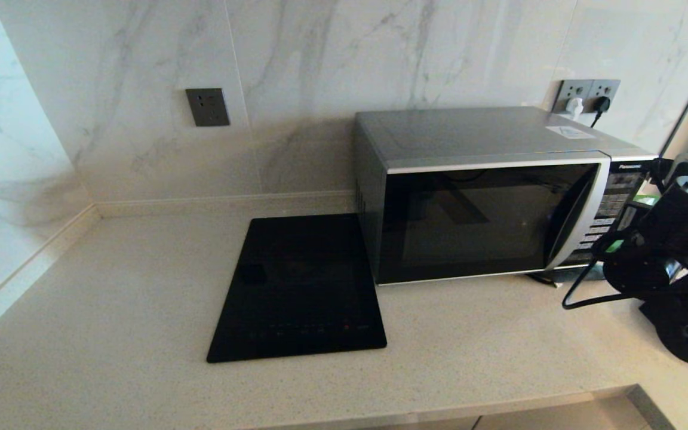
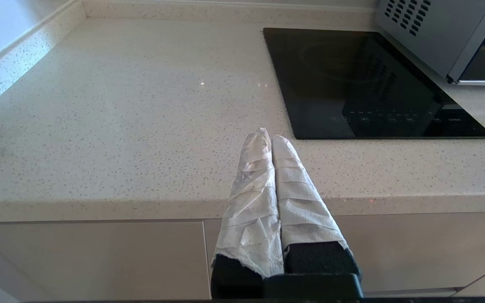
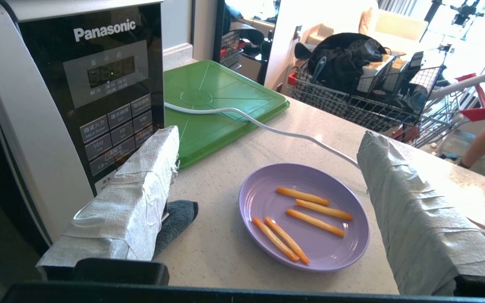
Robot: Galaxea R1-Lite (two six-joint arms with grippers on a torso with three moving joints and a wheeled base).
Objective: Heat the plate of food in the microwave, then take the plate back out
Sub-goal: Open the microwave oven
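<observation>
Right gripper (image 3: pixel 267 176) wide open, empty

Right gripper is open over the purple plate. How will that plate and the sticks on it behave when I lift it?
The plate of food looks rigid, shallow and glossy, so the taped fingers of the right gripper, jaws wide, may slip on its thin rim. The five food sticks lie loose and would probably slide or roll off if it tilts. It is likely light.

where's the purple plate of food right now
The plate of food shows only in the right wrist view, resting on the counter beside the microwave control panel, near the green board, between the open right gripper fingers.
</observation>
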